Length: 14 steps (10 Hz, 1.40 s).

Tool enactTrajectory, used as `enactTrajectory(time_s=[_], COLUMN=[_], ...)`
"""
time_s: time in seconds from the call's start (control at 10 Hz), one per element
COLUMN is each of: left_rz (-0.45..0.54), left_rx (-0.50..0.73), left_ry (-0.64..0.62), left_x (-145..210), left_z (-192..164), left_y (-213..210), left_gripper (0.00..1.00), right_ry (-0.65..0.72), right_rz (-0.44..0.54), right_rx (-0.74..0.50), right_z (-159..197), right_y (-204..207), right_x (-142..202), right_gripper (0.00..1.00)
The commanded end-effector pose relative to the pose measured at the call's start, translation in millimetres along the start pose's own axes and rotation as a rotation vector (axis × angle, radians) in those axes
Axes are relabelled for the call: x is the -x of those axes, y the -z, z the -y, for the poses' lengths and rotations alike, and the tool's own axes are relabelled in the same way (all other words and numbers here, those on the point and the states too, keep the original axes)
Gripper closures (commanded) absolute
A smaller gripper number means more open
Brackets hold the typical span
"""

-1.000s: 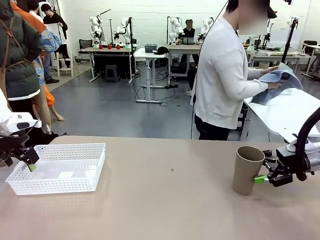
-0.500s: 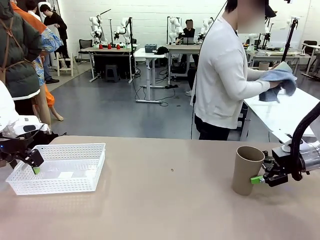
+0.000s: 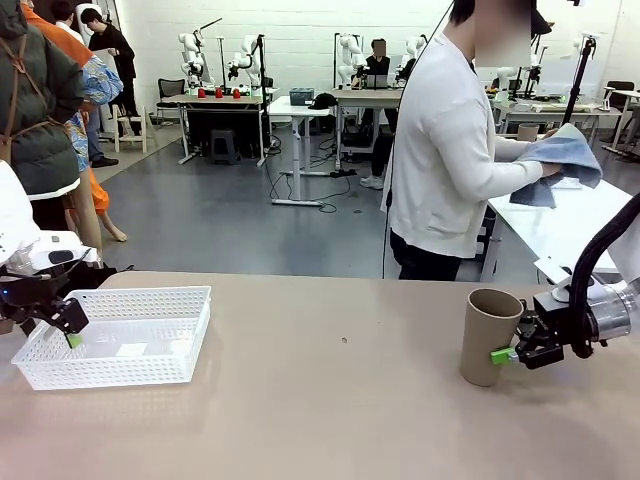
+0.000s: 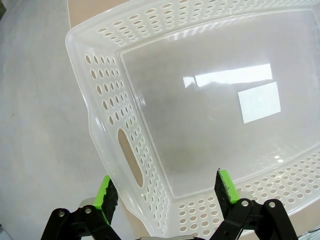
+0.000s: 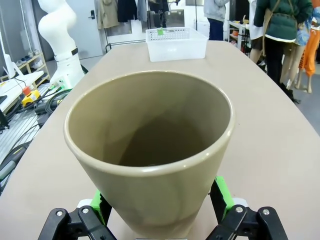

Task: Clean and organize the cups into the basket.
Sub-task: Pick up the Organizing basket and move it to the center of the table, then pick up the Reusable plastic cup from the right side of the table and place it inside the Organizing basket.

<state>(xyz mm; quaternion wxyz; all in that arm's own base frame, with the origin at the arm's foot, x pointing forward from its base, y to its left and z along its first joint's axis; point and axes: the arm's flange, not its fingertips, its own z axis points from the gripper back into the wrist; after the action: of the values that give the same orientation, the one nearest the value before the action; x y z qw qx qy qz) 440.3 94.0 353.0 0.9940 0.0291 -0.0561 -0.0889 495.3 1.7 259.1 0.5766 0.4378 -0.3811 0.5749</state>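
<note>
- My right gripper (image 5: 159, 196) is open, straddling the base of the tan cup (image 5: 150, 150), which stands upright on the right.
- My left gripper (image 4: 167, 192) is open astride the left end of the basket (image 4: 100, 125).
- I judge the cup grasp is in hand; next I close, lift and carry left.

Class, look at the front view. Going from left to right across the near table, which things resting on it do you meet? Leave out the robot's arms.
white basket → small dark speck → tan cup
</note>
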Motion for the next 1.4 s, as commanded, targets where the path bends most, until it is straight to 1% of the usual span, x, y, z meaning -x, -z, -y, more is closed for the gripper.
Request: enactTrajectory(time_s=[0.0,0.3,0.4,0.5,0.6,0.7,0.9,1.0,1.1,1.2,1.3], left_rz=[0.008,-0.006,0.001,0.001,-0.001,0.000,-0.004,-0.006,-0.005,-0.005,-0.005], left_rx=[-0.037,-0.030,-0.031,-0.029,-0.028,-0.029,-0.027,-0.024,-0.024,-0.023,-0.020], left_ry=[0.005,0.022,0.027,0.034,0.038,0.039,0.039,0.037,0.036,0.034,0.031], left_x=[1.7,1.9,2.4,2.4,2.6,2.6,2.1,1.7,1.7,2.0,2.0], left_z=[-0.5,0.9,0.4,0.8,0.9,0.9,1.2,1.3,1.2,1.0,0.5], left_y=[-1.5,-1.9,-2.0,-2.5,-3.0,-3.7,-3.5,-3.8,-4.4,-4.7,-4.5], left_gripper=[0.00,0.00,0.22,0.60,0.81,1.00,1.00,0.92,1.00,1.00,1.00], right_ry=[0.018,0.034,0.030,0.021,0.019,0.015,0.015,0.014,0.014,0.014,0.013], right_rz=[0.007,0.000,0.000,0.003,0.004,0.004,0.006,0.007,0.007,0.007,0.012], right_rx=[0.036,0.023,0.012,0.006,0.001,-0.003,-0.003,-0.004,-0.004,-0.005,-0.003], right_z=[8.3,10.4,10.6,10.3,10.1,10.3,10.5,10.4,10.5,10.4,10.4], right_y=[7.2,12.9,13.5,13.4,13.5,14.0,13.4,13.4,13.4,13.4,13.4], right_x=[-0.6,2.4,3.7,4.2,3.9,4.0,5.0,5.2,5.6,5.5,5.8], right_gripper=[0.00,0.00,0.00,0.46,0.59,1.00,1.00,0.77,0.77,1.00,0.77])
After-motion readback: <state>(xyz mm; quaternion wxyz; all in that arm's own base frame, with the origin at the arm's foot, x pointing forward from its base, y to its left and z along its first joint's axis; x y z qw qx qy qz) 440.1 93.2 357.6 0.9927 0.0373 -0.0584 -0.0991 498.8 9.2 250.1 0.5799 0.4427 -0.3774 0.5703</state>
